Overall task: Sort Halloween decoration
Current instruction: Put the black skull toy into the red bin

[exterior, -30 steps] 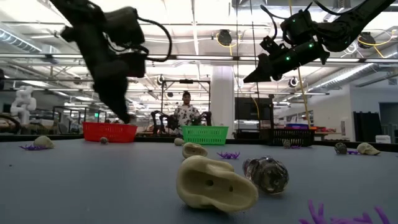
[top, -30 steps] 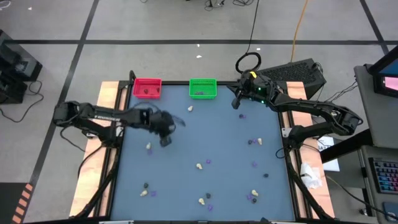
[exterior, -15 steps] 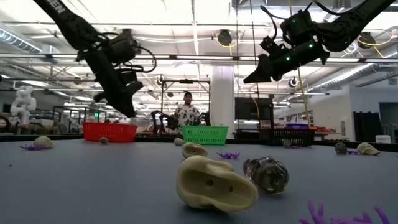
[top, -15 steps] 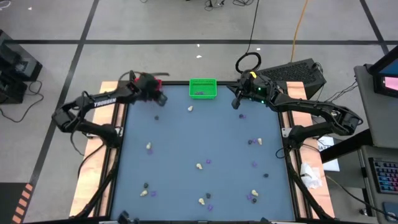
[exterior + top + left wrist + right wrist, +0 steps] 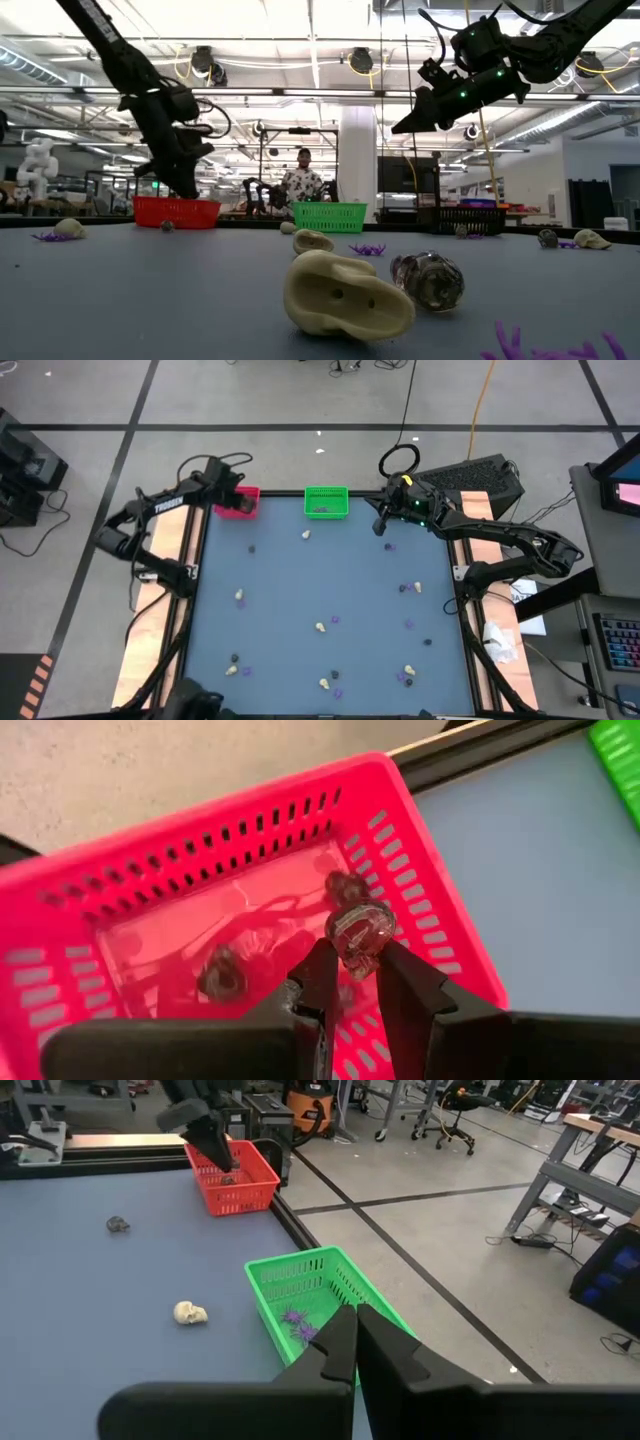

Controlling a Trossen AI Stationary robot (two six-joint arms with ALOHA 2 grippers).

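Step in hand: left gripper (image 5: 352, 982) over the red bin (image 5: 90, 910), fingers clamped on a clear skull (image 5: 358, 930). Next: part fingers, drop skull in bin. Right gripper (image 5: 350, 1342) waits by the green bin (image 5: 262, 1285), fingers together.

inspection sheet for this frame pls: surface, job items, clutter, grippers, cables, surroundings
Surface: blue table top, flat.
Job's things: cream, dark and purple trinkets scattered on it; cream skull nearest the low camera; dark pieces in the red bin; purple bits in the green bin.
Clutter: nothing seen on the top.
Grippers: left gripper over the red bin, shut on a clear skull; right gripper raised near the green bin, shut, empty.
Cables: yellow cable on the floor behind.
Surroundings: person far behind.
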